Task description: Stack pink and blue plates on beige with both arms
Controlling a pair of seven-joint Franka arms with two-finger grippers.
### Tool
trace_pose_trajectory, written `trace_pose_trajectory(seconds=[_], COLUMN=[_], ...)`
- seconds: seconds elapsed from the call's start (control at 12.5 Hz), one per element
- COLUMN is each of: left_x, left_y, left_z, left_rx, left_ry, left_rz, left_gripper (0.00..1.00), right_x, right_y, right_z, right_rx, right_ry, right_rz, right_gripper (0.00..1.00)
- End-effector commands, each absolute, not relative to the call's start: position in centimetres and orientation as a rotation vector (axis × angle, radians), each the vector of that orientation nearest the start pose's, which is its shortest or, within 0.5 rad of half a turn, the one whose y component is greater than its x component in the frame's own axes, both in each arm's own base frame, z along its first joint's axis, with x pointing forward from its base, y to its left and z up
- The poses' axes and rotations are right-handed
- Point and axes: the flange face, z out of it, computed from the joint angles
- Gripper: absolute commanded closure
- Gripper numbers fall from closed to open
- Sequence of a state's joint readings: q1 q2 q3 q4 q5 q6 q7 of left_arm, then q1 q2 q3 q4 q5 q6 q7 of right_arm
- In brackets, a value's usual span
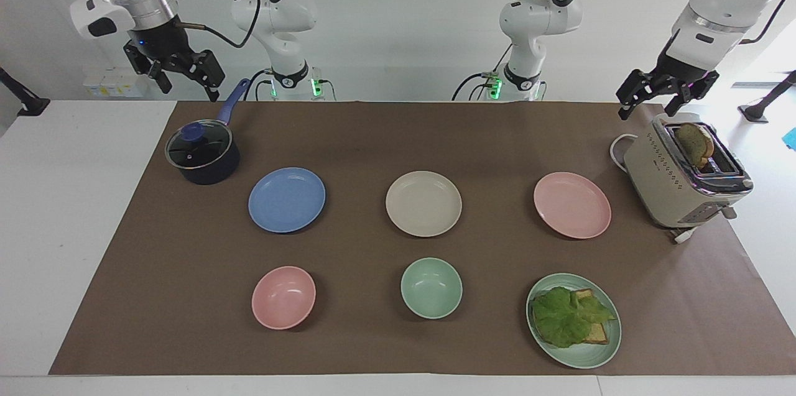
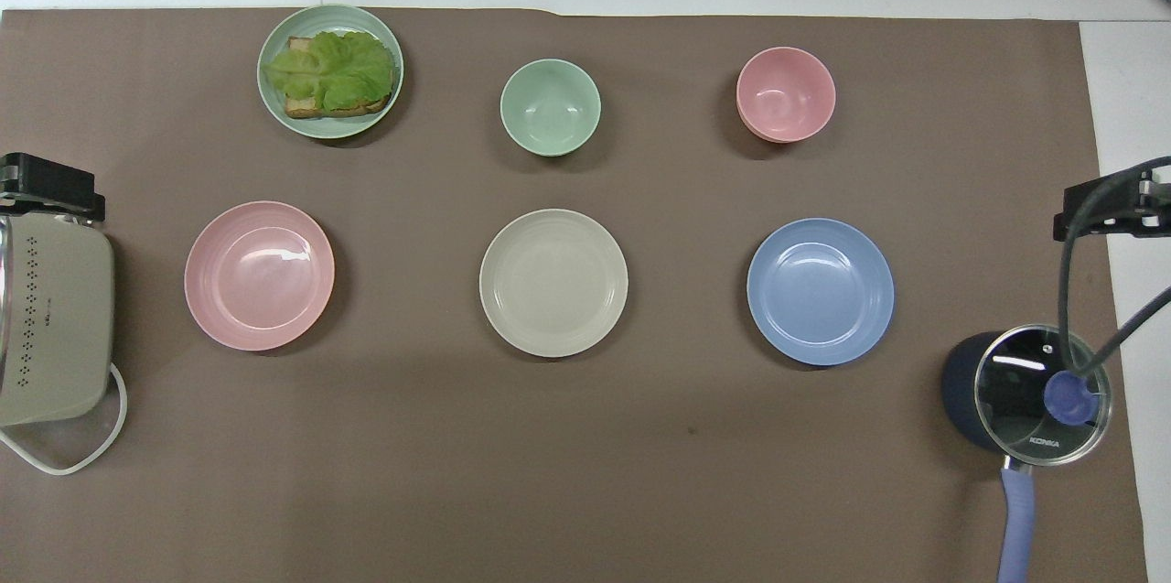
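At mid-table on the brown mat (image 1: 373, 135): beige plate (image 1: 423, 203), flat, rim up, round, no long axis and no heading. Toward the right arm's end, same row: blue plate (image 1: 286, 199), flat, rim up, well apart from the beige. Toward the left arm's end, same row: pink plate (image 1: 572, 204), flat, rim up, also well apart. All three shallow, equal in size, faint rings inside the rims, nothing on them, none stacked.

Farther from the robots, a second row: pink bowl (image 1: 283, 297), pale green bowl (image 1: 431, 288), and green plate (image 1: 573, 320) with toast and a lettuce leaf. Beside the blue plate, nearer to the robots: dark saucepan (image 1: 203, 155) with glass lid, blue handle pointing toward the robots. At the left arm's end: beige toaster (image 1: 684, 175), a slice standing in one slot, white cord looped beside it.

Left gripper (image 1: 647, 105): raised over the toaster's end of the mat, jaws spread wide, holding nothing. Right gripper (image 1: 186, 86): raised over the saucepan's end of the mat, jaws spread wide, holding nothing. Bare mat between the three plates.
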State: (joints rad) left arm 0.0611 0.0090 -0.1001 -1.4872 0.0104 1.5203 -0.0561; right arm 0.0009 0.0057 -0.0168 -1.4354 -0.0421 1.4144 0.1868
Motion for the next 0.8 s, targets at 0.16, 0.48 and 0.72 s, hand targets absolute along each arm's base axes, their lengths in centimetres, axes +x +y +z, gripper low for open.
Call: trace_pose_trajectory(seconds=[0.16, 0.48, 0.72], left_x=[55.78, 55.46, 55.25], left_y=[-1.03, -1.31, -0.93], left_z=[66.54, 66.38, 66.07], left_rx=[-3.104, -3.074, -3.082], left_ry=[-0.022, 0.094, 0.079], left_rz=[-0.195, -0.147, -0.142], left_gripper=[0.00, 0.00, 0.00], right_x=[53.67, 53.65, 53.65], right_y=[-1.56, -1.57, -1.56], right_z=[67.38, 67.36, 67.36], right_rx=[-3.143, -3.145, -3.144], right_ry=[0.358, 0.349, 0.346], right_rz=[0.038, 0.041, 0.041], right_gripper=[0.00, 0.00, 0.00])
